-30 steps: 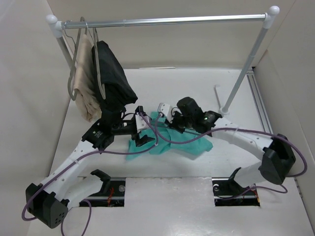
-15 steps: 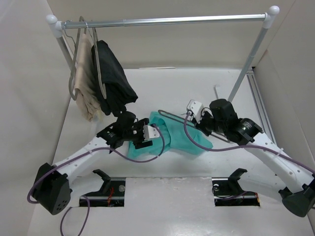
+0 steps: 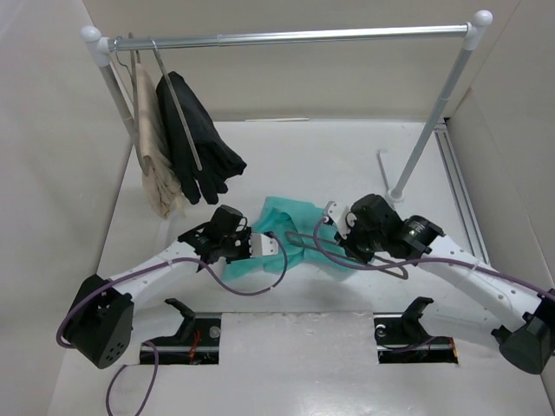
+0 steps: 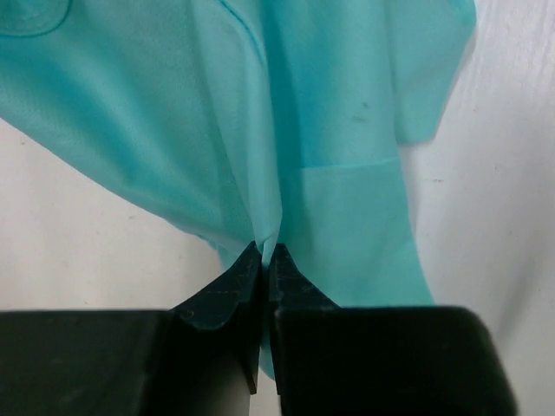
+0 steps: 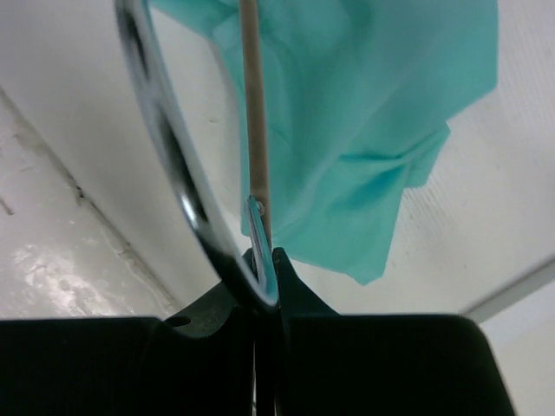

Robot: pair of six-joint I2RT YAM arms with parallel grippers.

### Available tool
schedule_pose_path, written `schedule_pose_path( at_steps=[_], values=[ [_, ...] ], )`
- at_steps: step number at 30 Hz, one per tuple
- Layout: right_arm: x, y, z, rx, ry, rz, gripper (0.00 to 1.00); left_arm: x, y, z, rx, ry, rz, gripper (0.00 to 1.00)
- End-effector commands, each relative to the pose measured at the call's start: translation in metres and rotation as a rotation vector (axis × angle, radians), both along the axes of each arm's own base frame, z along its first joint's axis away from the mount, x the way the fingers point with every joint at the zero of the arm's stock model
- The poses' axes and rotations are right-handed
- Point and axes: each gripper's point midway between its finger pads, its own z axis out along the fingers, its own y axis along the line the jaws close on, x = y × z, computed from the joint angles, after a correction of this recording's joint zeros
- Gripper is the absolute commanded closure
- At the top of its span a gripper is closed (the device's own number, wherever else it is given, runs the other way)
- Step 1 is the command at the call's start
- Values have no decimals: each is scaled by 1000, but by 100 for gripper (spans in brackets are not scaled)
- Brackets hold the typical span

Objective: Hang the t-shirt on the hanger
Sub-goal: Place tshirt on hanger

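Tightly, left tool pinches t-shirt while right tool clamps hanger.

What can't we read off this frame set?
- Right wrist: the hanger runs off the top edge; whether any of it is inside the t-shirt is unclear.
- Top view: middle of the hanger hidden by the right arm.
- Left wrist: fabric layers pinched by the left tool, hidden by its fingers.
- Neck label: in no view.
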Motion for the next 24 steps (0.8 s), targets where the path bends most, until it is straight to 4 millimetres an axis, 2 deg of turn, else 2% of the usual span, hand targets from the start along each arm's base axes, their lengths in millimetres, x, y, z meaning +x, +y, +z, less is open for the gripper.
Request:
schedule_pose_path(
  at_steps=[1, 5, 6, 9, 12, 14, 16, 17, 18, 19, 20, 23, 24],
  values=[
    [14, -38, -2, -119, -25, -198, 100, -4, 9, 4, 20, 6, -5, 100],
    [28, -71, 18, -134, -83, -346, 100, -7, 27, 6, 79, -2, -30, 100],
    [31, -76, 23, -133, -84, -370, 100, -9, 34, 7, 110, -10, -47, 100],
    [33, -82, 31, -144, -101, -394, 100, -15, 40, 8, 135, -29, -95, 100],
    [35, -81, 41, -136, -118, -387, 100, -20, 44, 9, 169, -61, -168, 100],
    [37, -80, 41, -141, -122, -378, 100, -24, 42, 13, 152, -85, -205, 100],
    [44, -61, 47, -62, -140, -318, 100, -27, 34, 19, 110, -100, -248, 98],
    [44, -53, 46, -44, -144, -282, 100, -27, 29, 23, 80, -111, -251, 72],
    [42, -43, 44, -13, -133, -246, 100, -28, 20, 27, 29, -111, -255, 54],
    [46, -37, 49, 14, -155, -229, 100, -26, 12, 37, -34, -92, -203, 41],
    [44, -28, 48, 25, -151, -198, 100, -14, -1, 58, -108, -124, -172, 31],
    [46, -14, 59, 71, -182, -136, 100, -10, -29, 90, -269, -42, -122, 29],
    [46, -7, 67, 89, -203, -104, 100, 3, -43, 110, -321, -49, -118, 29]
  ],
)
